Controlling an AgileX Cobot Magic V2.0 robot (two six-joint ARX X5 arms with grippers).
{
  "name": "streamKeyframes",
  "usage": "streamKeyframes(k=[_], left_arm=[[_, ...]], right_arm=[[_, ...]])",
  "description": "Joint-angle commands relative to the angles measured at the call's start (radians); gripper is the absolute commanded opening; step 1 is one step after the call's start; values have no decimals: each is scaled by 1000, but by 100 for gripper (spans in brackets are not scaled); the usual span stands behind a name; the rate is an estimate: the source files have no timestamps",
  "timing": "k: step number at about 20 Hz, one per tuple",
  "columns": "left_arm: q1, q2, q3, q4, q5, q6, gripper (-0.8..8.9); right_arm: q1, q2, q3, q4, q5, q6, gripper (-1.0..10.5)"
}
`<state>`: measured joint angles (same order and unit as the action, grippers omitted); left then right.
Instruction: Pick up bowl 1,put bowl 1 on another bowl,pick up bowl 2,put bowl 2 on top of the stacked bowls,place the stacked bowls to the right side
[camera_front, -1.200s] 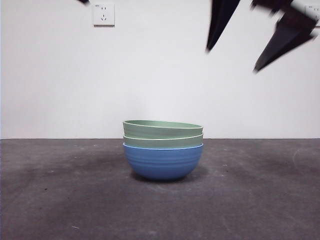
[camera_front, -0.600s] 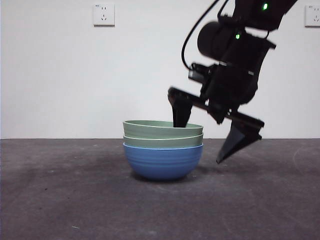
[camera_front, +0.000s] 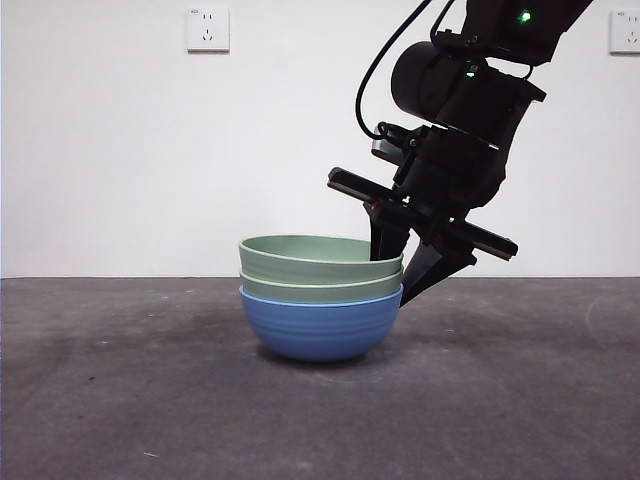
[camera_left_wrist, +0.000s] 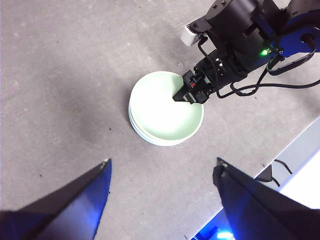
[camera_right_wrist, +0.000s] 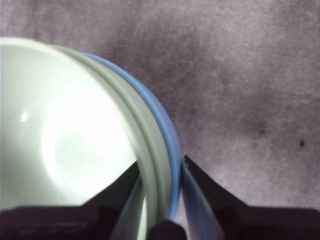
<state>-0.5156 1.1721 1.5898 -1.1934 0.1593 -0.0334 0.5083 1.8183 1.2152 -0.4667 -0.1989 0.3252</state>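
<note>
Step in hand: both green bowls already sit nested in the blue bowl, so the stacking looks done; what remains is carrying the stacked bowls to the right side.
Stack position: on the desk, roughly mid-scene, upright, rims level or very nearly so.
Right end effector: clamped on the stack's rim, one jaw inside the top green bowl, the other outside against the blue wall; the rims fill the narrow gap between the jaws.
Left end effector: spread wide, holding nothing, hanging high above the scene and well apart from the bowls.
Next move, as I judge it: keep the pinch firm, lift just clear of the desk, travel right without tipping.
Risk: a one-sided rim hold may let the stack tilt or the inner bowls shift.
</note>
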Motion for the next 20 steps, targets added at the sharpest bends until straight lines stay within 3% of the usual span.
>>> streamKeyframes(k=[1,11,20], left_arm=[[0,-2,3,6,-2,12,347],[0,-2,3,10,-2,35,347],[0,-2,3,10,-1,38,347]], right_arm=[[-3,14,-14,-20,14,-9,-12],[-32,-135,-13,-14,-31,-9,-12],[-341,-219,-14,-124,-31,-85,-13]])
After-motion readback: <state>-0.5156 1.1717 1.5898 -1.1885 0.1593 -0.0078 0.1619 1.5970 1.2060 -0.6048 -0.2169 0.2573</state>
